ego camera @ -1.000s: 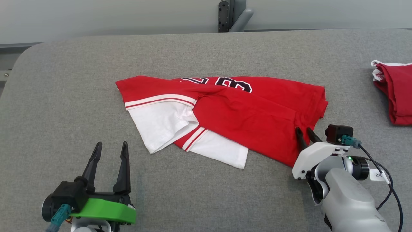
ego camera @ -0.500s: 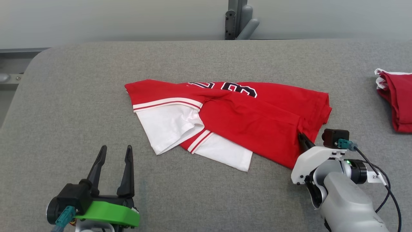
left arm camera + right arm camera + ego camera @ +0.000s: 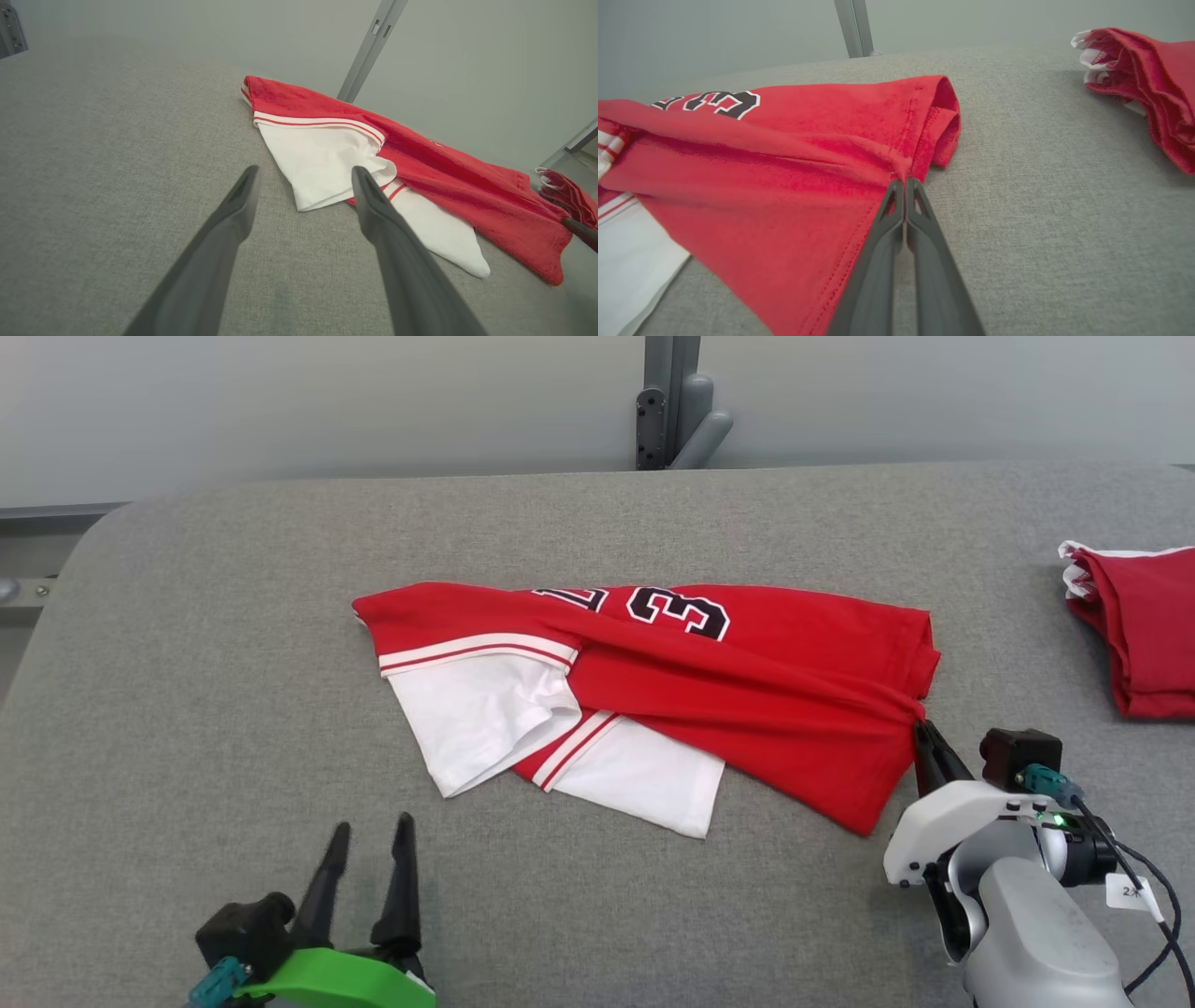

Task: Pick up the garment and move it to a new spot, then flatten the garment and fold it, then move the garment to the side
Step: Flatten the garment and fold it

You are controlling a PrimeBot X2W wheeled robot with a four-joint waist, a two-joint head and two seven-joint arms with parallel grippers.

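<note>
Red shirt at table centre; right gripper clamped on its hem, left gripper slack.

The shirt (image 3: pixel 747 691) is soft red knit with white sleeves, red-and-white ribbed bands, and black numerals outlined in white near its 12 o'clock edge. It lies rumpled and partly doubled over on the table (image 3: pixel 233 663), which is covered in coarse grey woven cloth. Creases in the red cloth run toward the shirt's 4 o'clock corner. There the right gripper (image 3: pixel 922 730) has its fingers pressed together on the stitched hem, with its pale forearm entering from 5 o'clock. The left gripper (image 3: pixel 373 823) sits at 7 o'clock with its fingers spread, holding nothing and apart from the shirt. A second red garment (image 3: pixel 1144 635) lies at 3 o'clock, well apart.
</note>
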